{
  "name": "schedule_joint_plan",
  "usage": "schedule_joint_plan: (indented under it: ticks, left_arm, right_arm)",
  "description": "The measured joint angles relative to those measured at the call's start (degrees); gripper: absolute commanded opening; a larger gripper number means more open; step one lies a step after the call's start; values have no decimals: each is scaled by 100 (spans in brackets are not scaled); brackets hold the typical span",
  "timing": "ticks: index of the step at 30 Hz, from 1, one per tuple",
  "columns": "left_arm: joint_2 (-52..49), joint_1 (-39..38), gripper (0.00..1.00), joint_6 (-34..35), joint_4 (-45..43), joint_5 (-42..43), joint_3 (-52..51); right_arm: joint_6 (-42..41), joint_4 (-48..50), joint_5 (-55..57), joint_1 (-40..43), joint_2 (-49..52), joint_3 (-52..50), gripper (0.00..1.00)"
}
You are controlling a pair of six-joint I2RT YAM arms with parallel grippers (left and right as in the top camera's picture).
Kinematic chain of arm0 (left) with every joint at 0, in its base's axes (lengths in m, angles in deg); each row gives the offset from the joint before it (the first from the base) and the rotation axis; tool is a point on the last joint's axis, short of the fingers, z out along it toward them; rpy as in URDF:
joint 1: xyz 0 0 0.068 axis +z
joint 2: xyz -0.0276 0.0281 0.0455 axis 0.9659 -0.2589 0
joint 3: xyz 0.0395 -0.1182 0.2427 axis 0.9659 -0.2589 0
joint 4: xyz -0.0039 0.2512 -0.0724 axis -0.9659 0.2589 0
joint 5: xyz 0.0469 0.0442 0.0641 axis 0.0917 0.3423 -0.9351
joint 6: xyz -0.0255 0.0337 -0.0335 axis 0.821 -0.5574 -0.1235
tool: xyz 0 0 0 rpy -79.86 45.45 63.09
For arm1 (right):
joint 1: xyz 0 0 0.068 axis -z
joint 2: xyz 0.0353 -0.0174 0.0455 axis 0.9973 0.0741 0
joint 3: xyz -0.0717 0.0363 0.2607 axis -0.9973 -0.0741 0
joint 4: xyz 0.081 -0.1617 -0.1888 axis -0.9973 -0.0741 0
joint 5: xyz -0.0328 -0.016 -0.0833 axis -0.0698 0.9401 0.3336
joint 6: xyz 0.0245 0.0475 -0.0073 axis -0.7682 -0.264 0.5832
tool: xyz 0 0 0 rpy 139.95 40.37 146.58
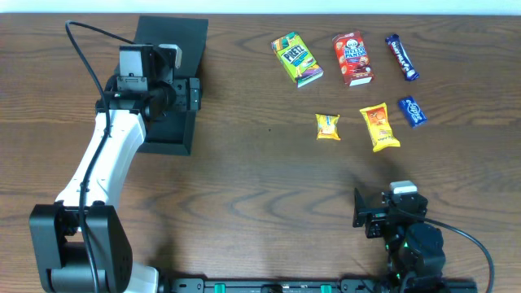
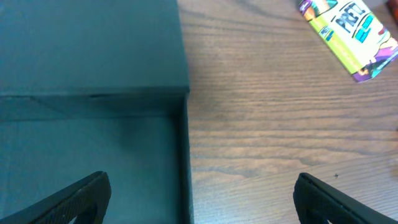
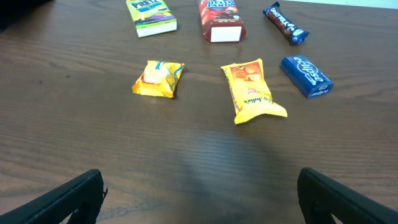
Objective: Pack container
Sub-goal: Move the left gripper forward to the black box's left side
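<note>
Barely started imo: container sits open, looks empty, all six snacks out on the tabletop. Left tool and right tool both spread wide, holding nothing.

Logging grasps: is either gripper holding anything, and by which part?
Nothing is held. The left gripper and right gripper both have open, empty jaws.

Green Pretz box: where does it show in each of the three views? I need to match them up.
Overhead: green Pretz box is upper middle, leftmost of the top snack row.
Left wrist: the box is in the top right corner, cut by the frame edge.
Right wrist: the box is at the top edge, left of centre.
Shared landmark: red snack box beside it, overhead and right wrist; left wrist shows the black container instead.
</note>
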Motion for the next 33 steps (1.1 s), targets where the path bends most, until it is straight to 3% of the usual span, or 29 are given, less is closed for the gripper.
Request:
schedule_joint_plan:
  ticks: [13, 22, 24, 25, 33]
  left_arm:
    - [-258, 0, 95, 4, 111, 70, 2]
    - [-815, -232, 96, 7, 260, -505, 2]
    - [-903, -367, 100, 9, 278, -704, 2]
    - [-946, -446, 92, 13, 284, -815, 2]
    - [-1062, -887, 57, 166, 289, -1687, 2]
  right_arm:
    - [0, 0, 0, 0, 0, 0, 99]
    - [2, 0, 0, 0, 0, 0, 99]
    - [0, 0, 0, 0, 0, 0, 99]
    - [0, 0, 0, 0, 0, 0, 99]
    - [0, 0, 0, 0, 0, 0, 99]
